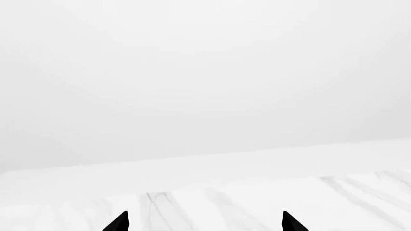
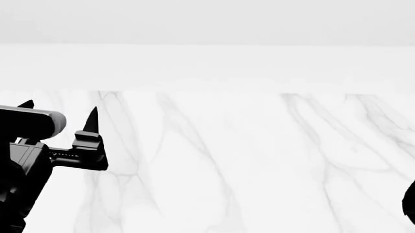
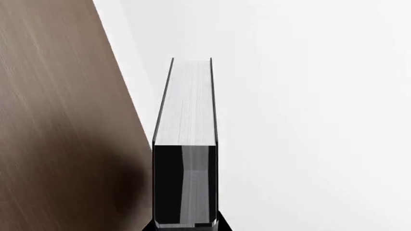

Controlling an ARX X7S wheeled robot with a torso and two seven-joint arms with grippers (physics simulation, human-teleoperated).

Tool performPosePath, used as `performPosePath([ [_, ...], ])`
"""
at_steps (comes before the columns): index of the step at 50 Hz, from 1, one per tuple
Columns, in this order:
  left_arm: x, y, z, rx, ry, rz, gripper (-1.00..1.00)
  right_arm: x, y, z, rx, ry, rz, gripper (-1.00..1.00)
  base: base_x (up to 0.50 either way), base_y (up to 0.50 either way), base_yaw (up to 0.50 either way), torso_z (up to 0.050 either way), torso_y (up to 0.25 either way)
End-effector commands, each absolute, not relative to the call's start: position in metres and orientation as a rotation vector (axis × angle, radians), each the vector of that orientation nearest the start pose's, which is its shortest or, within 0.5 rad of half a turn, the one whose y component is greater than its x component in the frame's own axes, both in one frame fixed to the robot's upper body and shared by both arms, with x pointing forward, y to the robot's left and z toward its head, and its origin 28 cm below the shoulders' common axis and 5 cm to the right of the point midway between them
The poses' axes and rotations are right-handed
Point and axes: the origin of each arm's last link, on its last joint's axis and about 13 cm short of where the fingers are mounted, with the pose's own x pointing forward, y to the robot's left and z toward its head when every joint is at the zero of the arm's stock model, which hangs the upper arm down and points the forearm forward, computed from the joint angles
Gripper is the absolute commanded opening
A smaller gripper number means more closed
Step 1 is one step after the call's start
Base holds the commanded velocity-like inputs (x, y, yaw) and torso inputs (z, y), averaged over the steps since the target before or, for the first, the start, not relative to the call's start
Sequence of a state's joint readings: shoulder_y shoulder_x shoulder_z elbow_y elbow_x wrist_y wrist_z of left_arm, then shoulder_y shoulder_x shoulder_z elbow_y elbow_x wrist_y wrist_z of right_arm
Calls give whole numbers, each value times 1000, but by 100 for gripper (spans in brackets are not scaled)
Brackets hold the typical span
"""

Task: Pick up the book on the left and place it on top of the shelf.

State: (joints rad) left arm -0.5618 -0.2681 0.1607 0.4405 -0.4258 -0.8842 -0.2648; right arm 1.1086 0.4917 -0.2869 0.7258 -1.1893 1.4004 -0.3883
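Head view: marble table [image 2: 246, 160] fills frame, no book or shelf in sight; left gripper [image 2: 58, 114] at left edge, tips spread, holding nothing. Only a dark sliver of right arm at far right edge. Left wrist view: same table [image 1: 257, 207], left gripper tips apart and bare. Right wrist view: brown shelf [image 3: 57, 120] board alongside book [image 3: 186, 106], white page edge facing camera, near end pinched in right gripper [image 3: 186, 227]. Judged mid-carry: book lifted, not yet placed. Next: clear board edge, turn book flat over shelf top, lower, then release.
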Motion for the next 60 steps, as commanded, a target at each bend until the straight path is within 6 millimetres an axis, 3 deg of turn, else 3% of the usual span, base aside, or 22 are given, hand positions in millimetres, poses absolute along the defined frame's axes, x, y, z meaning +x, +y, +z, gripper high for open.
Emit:
performPosePath([
  [1,276,212,179,25,-67,-81,100,309,-288,227,-927,944,-1138,-100,0,0,0,0,0],
  [31,276,213,178,26,-65,-77,100,317,-287,211,-876,943,-1065,-100,0,0,0,0,1],
  [32,276,212,178,26,-64,-78,100,317,-287,211,-876,943,-1065,100,0,0,3,0,0],
  [53,277,211,177,31,-62,-83,100,327,-281,214,-903,894,-1030,100,0,0,0,0,0],
  [60,277,209,176,33,-59,-88,100,355,-252,223,-960,762,-848,100,0,0,0,0,0],
])
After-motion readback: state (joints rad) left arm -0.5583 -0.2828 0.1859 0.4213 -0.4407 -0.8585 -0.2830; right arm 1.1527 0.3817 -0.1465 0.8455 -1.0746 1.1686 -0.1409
